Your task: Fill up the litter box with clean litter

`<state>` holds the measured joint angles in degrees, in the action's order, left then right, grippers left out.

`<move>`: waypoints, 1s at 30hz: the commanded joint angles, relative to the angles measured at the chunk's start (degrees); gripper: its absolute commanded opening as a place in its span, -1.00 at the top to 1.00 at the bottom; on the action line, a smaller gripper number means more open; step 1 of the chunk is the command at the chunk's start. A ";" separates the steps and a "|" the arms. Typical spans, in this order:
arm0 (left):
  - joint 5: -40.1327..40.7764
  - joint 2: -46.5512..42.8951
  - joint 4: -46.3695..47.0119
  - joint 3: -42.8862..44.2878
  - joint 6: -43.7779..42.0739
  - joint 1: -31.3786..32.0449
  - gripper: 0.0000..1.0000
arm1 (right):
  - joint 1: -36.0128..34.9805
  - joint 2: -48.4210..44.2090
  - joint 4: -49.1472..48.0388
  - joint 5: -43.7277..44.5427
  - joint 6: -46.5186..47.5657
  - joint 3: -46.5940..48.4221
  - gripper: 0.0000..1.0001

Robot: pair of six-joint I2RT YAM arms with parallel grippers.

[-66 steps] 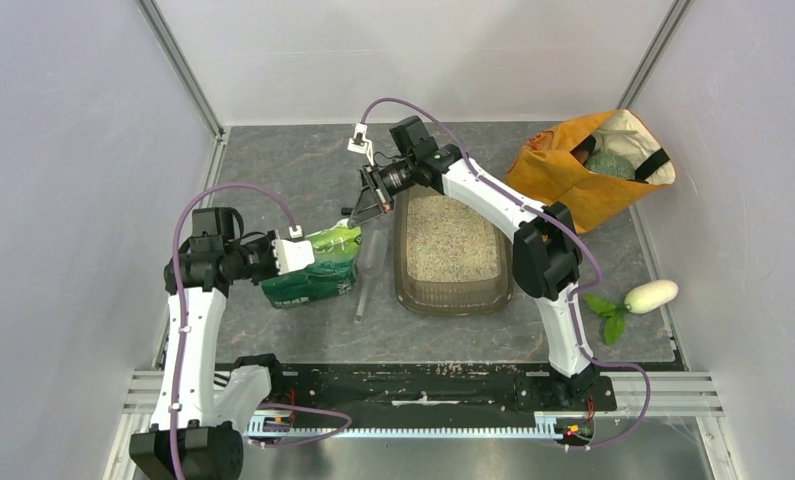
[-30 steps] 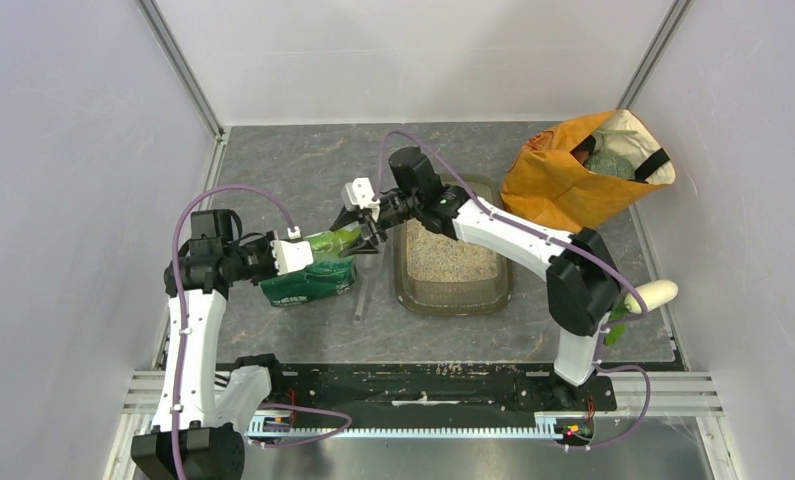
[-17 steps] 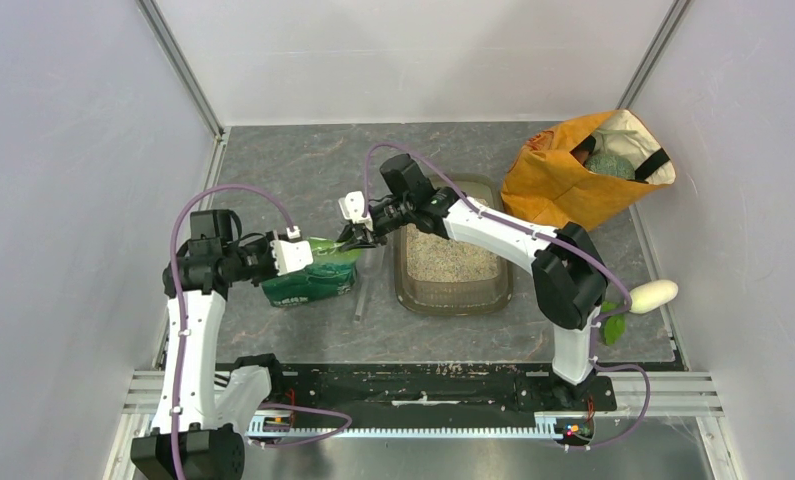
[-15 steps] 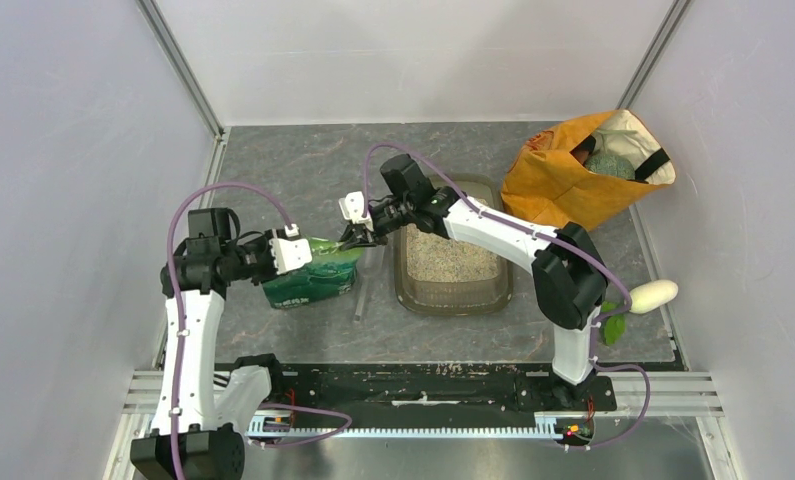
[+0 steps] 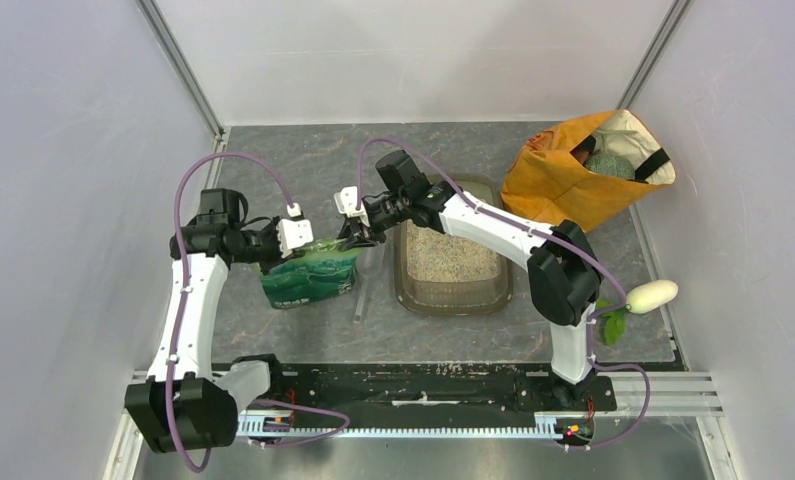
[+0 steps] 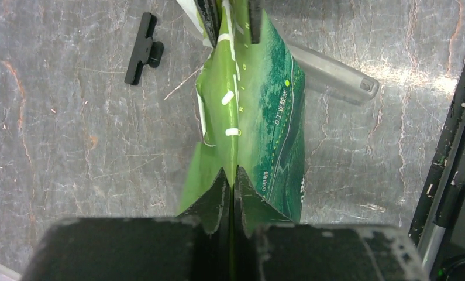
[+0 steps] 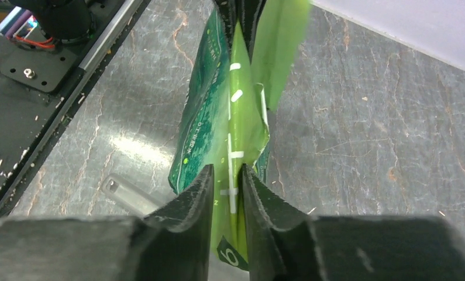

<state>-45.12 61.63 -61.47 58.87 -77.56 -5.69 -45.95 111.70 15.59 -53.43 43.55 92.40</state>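
Grips one top edge of the green pouch [image 5: 313,278] with the left hand [image 6: 231,175], fingers pressed tight on the fold. Has the opposite edge between the fingers of the right hand [image 7: 227,172], open to a narrow gap around the foil. Cannot tell whether the base touches the tabletop [image 5: 293,170]. Just right of both hands, past a clear scoop [image 5: 365,278]: the litter box [image 5: 453,298], floor covered with clean litter [image 5: 443,252], touched by neither hand.
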 commanded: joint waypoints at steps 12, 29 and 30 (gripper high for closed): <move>5.38 -2.65 -4.10 1.28 -4.33 -6.99 0.96 | 0.96 4.11 2.40 -0.54 -6.79 9.15 0.27; -4.61 -4.96 7.16 3.28 6.46 -7.53 0.96 | 1.08 1.48 5.76 0.61 -12.35 14.20 1.00; -5.07 -5.00 6.92 3.92 6.47 -7.56 0.96 | 1.33 1.11 5.28 0.46 -13.12 14.22 1.00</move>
<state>-44.10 57.06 -60.84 57.49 -77.67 -12.99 -45.30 115.37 23.18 -52.47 35.75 102.78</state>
